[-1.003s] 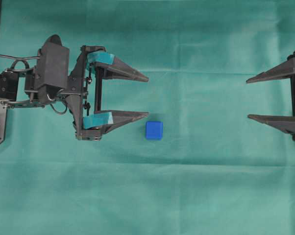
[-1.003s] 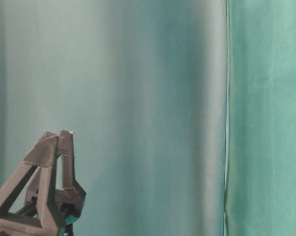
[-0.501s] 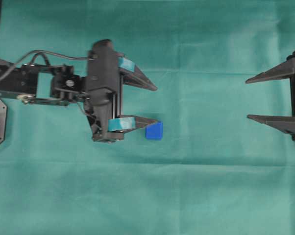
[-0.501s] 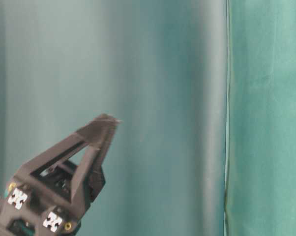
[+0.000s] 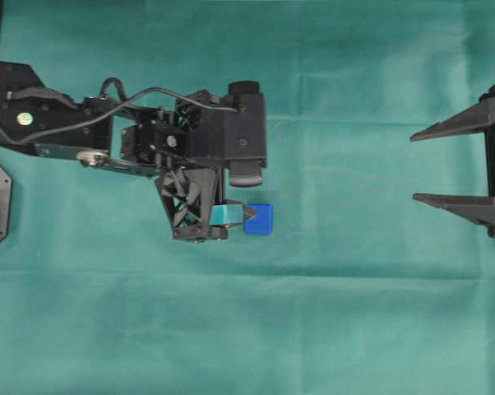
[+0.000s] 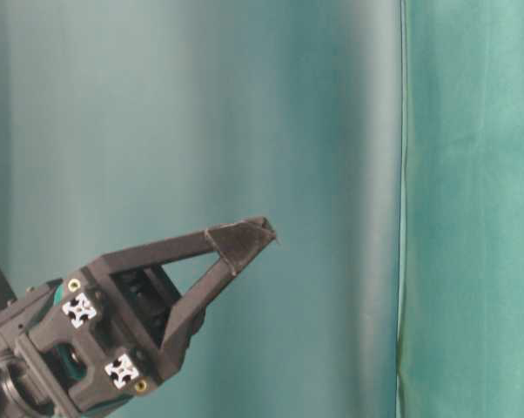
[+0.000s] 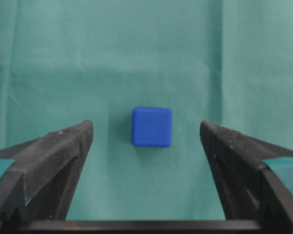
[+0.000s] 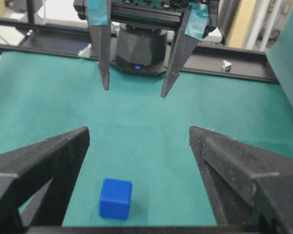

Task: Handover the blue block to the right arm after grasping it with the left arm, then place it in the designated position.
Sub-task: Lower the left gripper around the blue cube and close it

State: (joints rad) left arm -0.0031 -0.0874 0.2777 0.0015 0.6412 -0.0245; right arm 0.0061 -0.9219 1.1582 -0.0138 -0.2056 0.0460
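While its teal-taped fingers (image 8: 103,48) point down at the cloth (image 5: 330,313), the left gripper (image 7: 146,141) stands wide open and holds nothing. In the left wrist view the block (image 7: 152,126) lies on the cloth between the two fingertips, apart from both, a little nearer the fingertip on the right of that view. From overhead the block (image 5: 259,219) shows just past the tip of the one taped finger not covered by the wrist, so close that contact cannot be ruled out there; the right wrist view shows the fingertips hanging above the cloth, with the block (image 8: 116,198) lying free, well in front of them.

The right gripper (image 5: 414,166) is also spread wide and empty, well apart from the block at the right edge of the overhead view.

A second ago the left gripper lay level, its fingers stretched toward the block and stopping short of it. Since then it has tipped downward and come forward over the block. The block and the right gripper have not shifted.
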